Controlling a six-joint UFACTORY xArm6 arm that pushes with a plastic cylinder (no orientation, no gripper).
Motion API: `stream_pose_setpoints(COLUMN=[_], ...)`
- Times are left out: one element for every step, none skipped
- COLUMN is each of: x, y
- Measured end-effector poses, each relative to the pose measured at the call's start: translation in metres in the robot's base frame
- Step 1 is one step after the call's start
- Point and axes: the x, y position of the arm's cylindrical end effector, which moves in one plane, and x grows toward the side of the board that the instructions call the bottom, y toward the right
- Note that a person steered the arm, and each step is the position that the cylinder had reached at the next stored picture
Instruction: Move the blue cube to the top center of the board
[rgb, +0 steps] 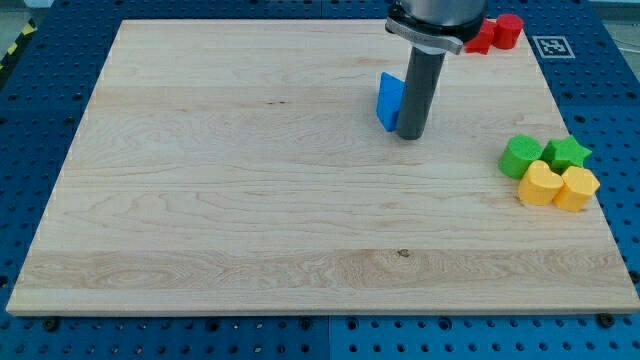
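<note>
The blue cube (389, 101) sits on the wooden board (250, 200), right of centre in the upper part of the view. My tip (411, 134) rests on the board right against the cube's right side, and the dark rod hides part of that side. The arm's mount shows at the view's top.
Two red blocks (497, 32) lie at the board's top right corner, partly behind the arm. A green cylinder-like block (521, 157), a green star (567, 153), a yellow heart-like block (541, 185) and a yellow block (577, 188) cluster at the right edge.
</note>
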Motion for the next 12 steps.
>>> stream_pose_setpoints(x=[0.0,0.006,0.015,-0.005,-0.009,-0.01,-0.01,-0.01,-0.01,-0.01,-0.016,-0.025], y=[-0.014,0.003,0.03,0.031,0.024,-0.014,-0.021,-0.021,-0.016,-0.014,-0.02,-0.023])
